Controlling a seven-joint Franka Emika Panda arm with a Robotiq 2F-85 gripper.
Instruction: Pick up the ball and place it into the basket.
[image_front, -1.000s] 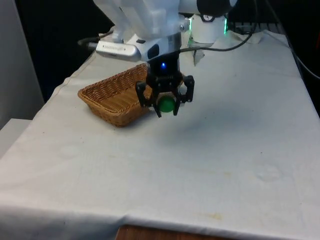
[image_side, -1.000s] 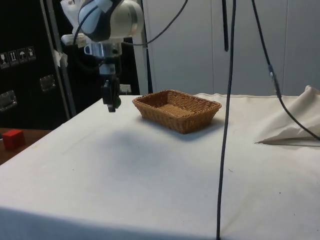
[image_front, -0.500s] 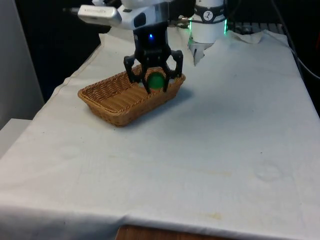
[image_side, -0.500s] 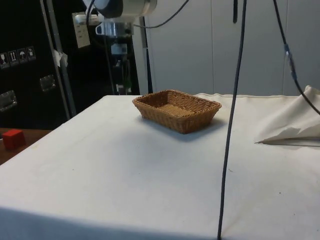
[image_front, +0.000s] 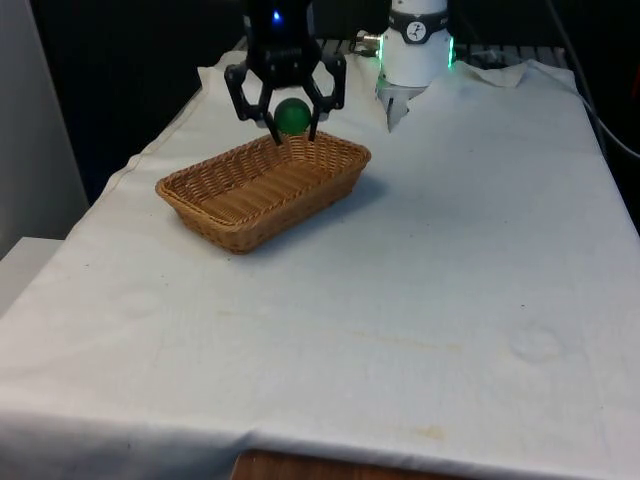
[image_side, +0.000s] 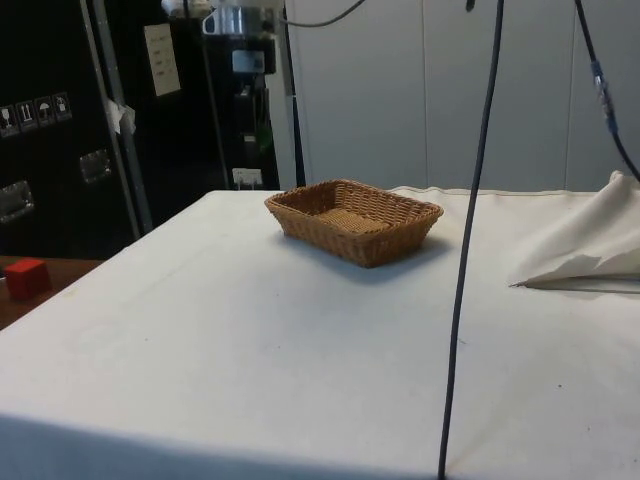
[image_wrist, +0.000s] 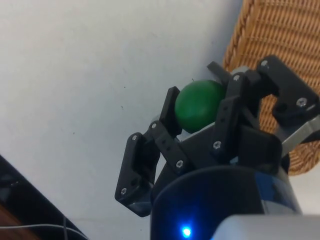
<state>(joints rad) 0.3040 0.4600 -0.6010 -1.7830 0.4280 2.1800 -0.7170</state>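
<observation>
Above the far rim of the basket (image_front: 262, 190), the green ball (image_front: 292, 116) is held clamped in the jaws of the gripper (image_front: 288, 118), carried up and back from beside the basket a second ago, so release over the basket is judged next.

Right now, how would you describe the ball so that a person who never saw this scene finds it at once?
Start from the white-clothed table and find the brown wicker basket on it. In the front view, look above the basket's far rim: the black tool hangs there, shut on the ball. It is small, round and plain green, the only green thing among the white cloth and brown wicker.
</observation>
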